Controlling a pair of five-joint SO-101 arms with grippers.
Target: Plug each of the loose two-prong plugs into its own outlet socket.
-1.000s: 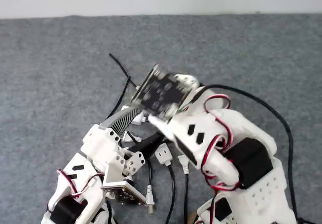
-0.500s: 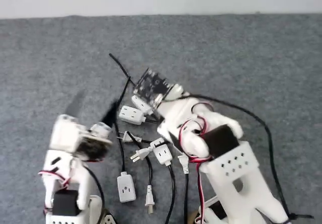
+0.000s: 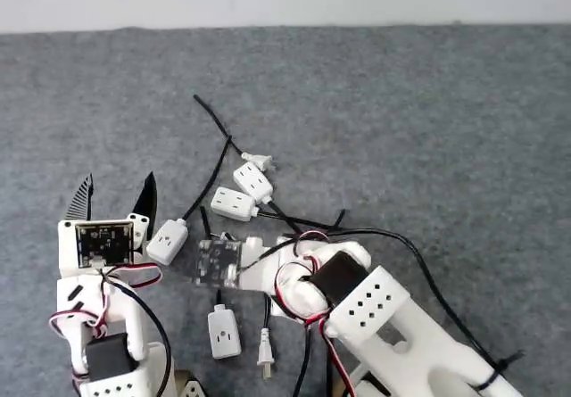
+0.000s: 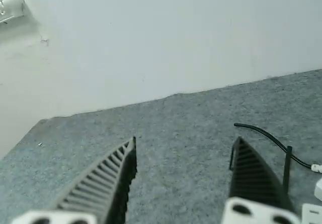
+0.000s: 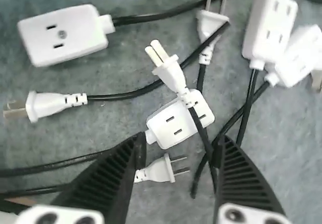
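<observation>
left gripper (image 4: pixel 182 176) wide open, empty, above carpet (image 4: pixel 201 118). right gripper (image 5: pixel 177 158) partly open, empty; outlet socket (image 5: pixel 178 121) lies just off its tips, two-prong plug (image 5: pixel 165 63) touching socket's far side.

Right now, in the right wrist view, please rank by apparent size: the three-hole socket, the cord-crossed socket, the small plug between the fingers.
1. three-hole socket
2. cord-crossed socket, somewhat smaller, though its tilt may mislead
3. small plug, clearly smallest

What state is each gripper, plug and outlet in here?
left gripper: open, empty.
right gripper: open, empty.
small plug: unplugged, seen between the right gripper's jaws.
central outlet: slots empty.
upturned plug: unplugged, prongs bare.
grounded outlet: slots empty.
side plug: unplugged.
</observation>
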